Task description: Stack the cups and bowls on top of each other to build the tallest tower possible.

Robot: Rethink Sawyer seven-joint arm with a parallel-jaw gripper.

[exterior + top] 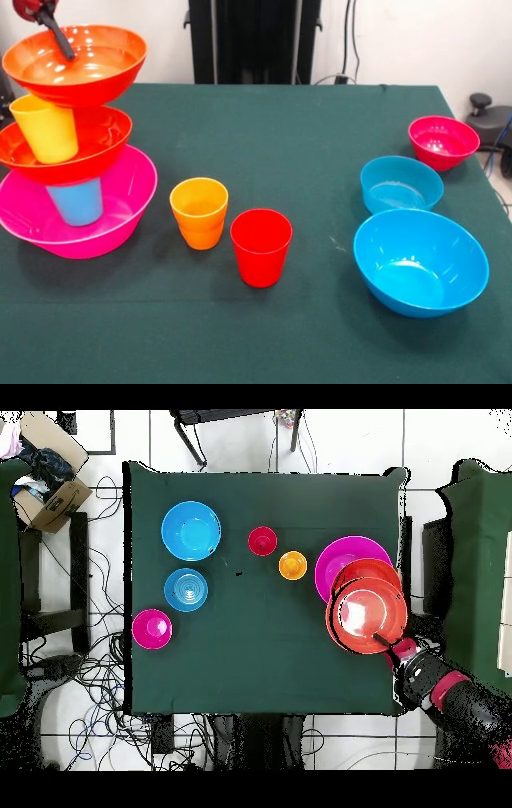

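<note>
Red-and-black arm reaches over the tower; gripper dips into the top orange-red bowl, grip unclear.

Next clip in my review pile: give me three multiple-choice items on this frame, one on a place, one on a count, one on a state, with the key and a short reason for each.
1. Where does the yellow cup stand?
A. On the table beside the red cup
B. In the lower orange-red bowl of the tower
C. In the large blue bowl

2. How many cups stand alone on the green table?
A. Two
B. Three
C. Four

3. How does the small magenta bowl lie?
A. Upside down
B. Stacked inside the small blue bowl
C. Upright on its own

Key:
1 B: it rises from the lower orange-red bowl, under the top orange-red bowl.
2 A: only the orange cup and red cup; the light blue cup sits in the pink bowl.
3 C: its opening faces up, apart from the small blue bowl.
</note>
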